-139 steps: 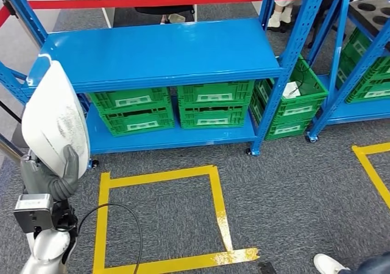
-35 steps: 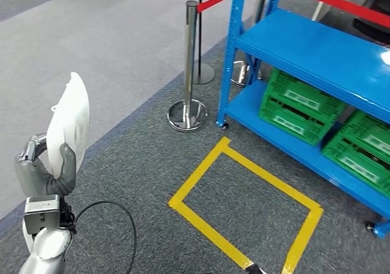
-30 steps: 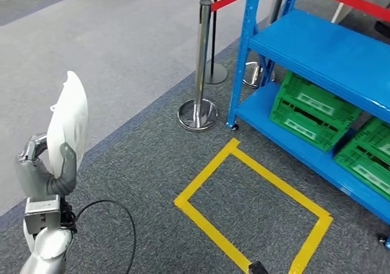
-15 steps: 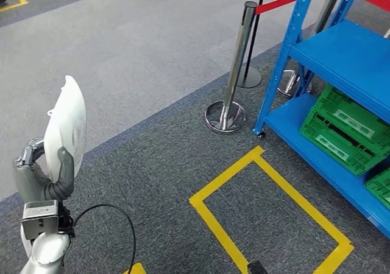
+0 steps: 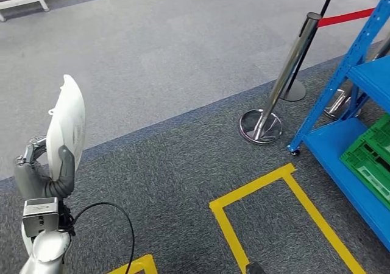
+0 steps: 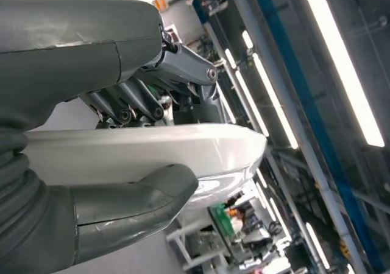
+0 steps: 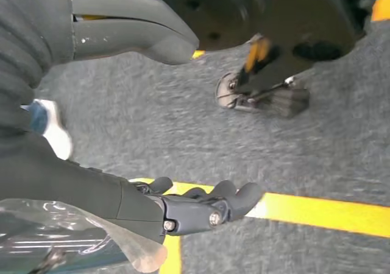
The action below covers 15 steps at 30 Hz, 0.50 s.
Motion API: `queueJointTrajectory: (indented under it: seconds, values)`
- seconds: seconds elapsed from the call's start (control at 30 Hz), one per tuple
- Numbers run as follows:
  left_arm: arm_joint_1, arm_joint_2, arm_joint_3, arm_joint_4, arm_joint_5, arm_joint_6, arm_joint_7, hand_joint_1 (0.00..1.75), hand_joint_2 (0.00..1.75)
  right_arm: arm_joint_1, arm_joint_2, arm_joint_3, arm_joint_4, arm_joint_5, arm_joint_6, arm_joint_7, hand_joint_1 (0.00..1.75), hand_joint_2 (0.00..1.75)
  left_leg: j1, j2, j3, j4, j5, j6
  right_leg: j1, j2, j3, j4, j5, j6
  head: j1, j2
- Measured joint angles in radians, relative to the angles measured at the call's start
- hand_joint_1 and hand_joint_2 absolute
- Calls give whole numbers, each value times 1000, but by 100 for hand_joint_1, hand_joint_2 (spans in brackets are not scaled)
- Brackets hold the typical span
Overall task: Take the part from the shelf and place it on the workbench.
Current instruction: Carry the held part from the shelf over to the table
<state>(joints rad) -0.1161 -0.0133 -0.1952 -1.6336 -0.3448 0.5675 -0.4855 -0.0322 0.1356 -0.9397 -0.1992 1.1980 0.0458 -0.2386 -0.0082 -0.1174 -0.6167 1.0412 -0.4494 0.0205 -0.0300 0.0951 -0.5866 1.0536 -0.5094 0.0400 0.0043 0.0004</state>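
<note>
- White, thin, curved plastic shell part (image 5: 67,125) stands upright in the left hand (image 5: 44,178), low at the robot's left side; it looks light, stiff and smooth, probably slippery.
- Left fingers (image 6: 138,100) close on its lower edge, thumb on one face, fingers behind; that rim seems the sensible hold.
- Right hand (image 7: 152,201) hangs over grey carpet (image 5: 175,164), fingers loosely apart, holding nothing.
- Blue metal shelf (image 5: 356,134) stands farther right.

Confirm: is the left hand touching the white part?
Touching. In the left wrist view the left hand clamps the white part, thumb on one face and fingers on the other.
</note>
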Motion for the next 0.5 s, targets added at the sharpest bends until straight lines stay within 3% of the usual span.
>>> queueJointTrajectory:
  seconds: [0.07,0.1,0.13,0.2,0.27,0.3,0.33,0.37,0.43,0.5]
  values:
    - [3,2,0,0,-1,1,0,175,175,0,0,0,0,3,0,0,0,175,4,-19,-6,1,2,-9,1,-23,6,-5,1,-11,0,0]
    - [3,4,0,0,-1,1,0,175,175,0,1,0,0,4,1,0,0,175,3,-9,-10,10,-4,-13,1,-35,10,-7,1,-17,-2,0]
    - [3,5,0,0,-2,1,0,175,175,0,1,0,0,5,1,-1,0,175,2,15,-23,37,-20,-18,0,-50,14,-9,0,-22,-5,0]
    - [1,6,0,0,-2,2,0,175,175,1,1,0,0,7,3,-1,0,175,3,78,-75,151,-75,-27,4,-80,21,-11,-4,-32,-12,0]
    - [2,6,-1,0,-3,2,0,175,175,3,1,0,0,7,3,0,0,175,8,102,-132,267,-116,-32,8,-111,25,-11,-9,-36,-13,0]
    - [3,7,-1,0,-3,1,0,175,175,3,1,1,0,8,4,0,0,175,10,105,-141,283,-112,-32,9,-126,27,-11,-12,-37,-13,0]
    - [4,7,-2,0,-4,1,1,175,175,2,1,1,0,8,4,0,0,175,11,108,-130,261,-90,-31,10,-139,31,-11,-14,-36,-13,0]
    - [4,8,-2,0,-5,0,1,175,175,1,1,1,0,8,5,0,0,175,10,116,-101,202,-54,-27,11,-152,35,-11,-18,-36,-13,0]
    - [2,10,-2,0,-8,-2,1,175,175,0,1,3,0,10,7,0,0,175,-2,161,-33,70,-4,-15,13,-174,44,-11,-26,-30,-13,0]
    - [-2,11,-2,0,-9,-4,1,175,175,-1,1,5,0,11,8,-1,0,175,-16,191,-5,10,1,-5,16,-195,49,-14,-33,-20,-12,0]
